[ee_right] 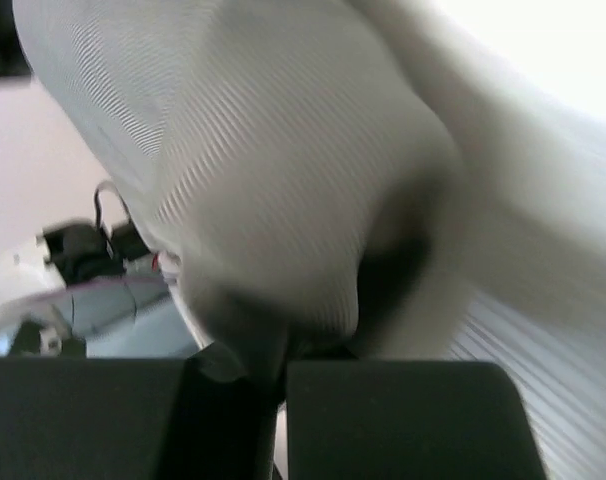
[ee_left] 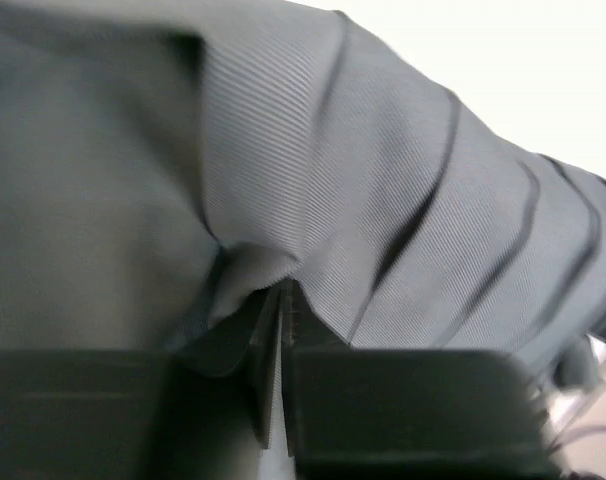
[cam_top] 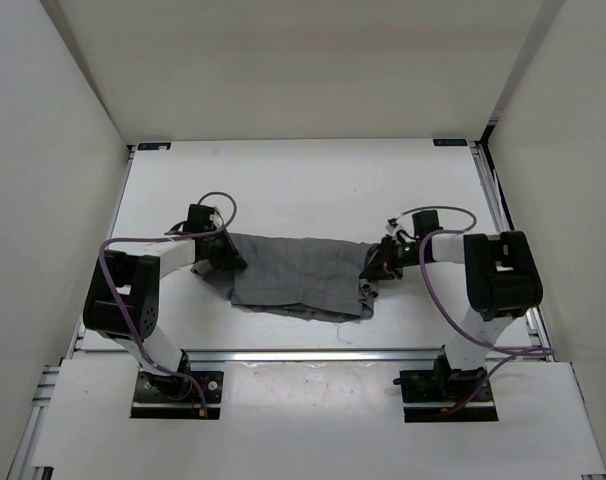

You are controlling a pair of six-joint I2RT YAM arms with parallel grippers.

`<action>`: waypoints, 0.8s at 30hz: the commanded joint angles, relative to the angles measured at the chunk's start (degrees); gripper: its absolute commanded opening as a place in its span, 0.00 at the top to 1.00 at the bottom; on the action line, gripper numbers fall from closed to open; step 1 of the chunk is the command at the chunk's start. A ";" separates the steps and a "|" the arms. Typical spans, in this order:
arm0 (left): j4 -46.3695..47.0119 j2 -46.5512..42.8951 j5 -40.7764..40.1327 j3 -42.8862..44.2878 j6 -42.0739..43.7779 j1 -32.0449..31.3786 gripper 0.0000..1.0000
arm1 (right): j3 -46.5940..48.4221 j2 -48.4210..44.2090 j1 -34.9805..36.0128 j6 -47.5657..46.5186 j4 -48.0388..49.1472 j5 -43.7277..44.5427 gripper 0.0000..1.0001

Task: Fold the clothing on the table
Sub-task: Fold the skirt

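The grey pleated clothing (cam_top: 298,275) lies spread across the middle of the white table (cam_top: 313,180), bunched along its near edge. My left gripper (cam_top: 226,258) sits at the garment's left edge. In the left wrist view its jaws (ee_left: 280,295) stand almost together, with a fold of the clothing (ee_left: 383,180) pinched at their tips. At the right edge is my right gripper (cam_top: 371,270). Seen from the right wrist, it (ee_right: 281,365) is shut, with a bulge of the clothing (ee_right: 263,150) rising out from between its fingers. Cloth hides the right fingertips.
White walls enclose the table on three sides. A silver rail (cam_top: 313,353) runs along the near edge in front of both arm bases. Purple cables (cam_top: 438,212) loop above each wrist. Dark hardware and wiring (ee_right: 83,250) show at the left of the right wrist view.
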 commanded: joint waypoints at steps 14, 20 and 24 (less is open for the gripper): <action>1.42 -10.61 6.01 3.52 -2.64 -1.56 0.74 | 1.26 -8.43 -9.96 -11.88 -15.99 11.30 0.66; 1.69 -10.61 5.74 0.17 -2.12 0.20 0.73 | 4.07 -11.77 -11.28 -15.31 -21.71 17.80 0.53; 1.52 -11.14 5.48 -0.63 -2.20 0.64 0.74 | 4.78 -13.97 -12.07 -15.31 -22.68 20.44 0.36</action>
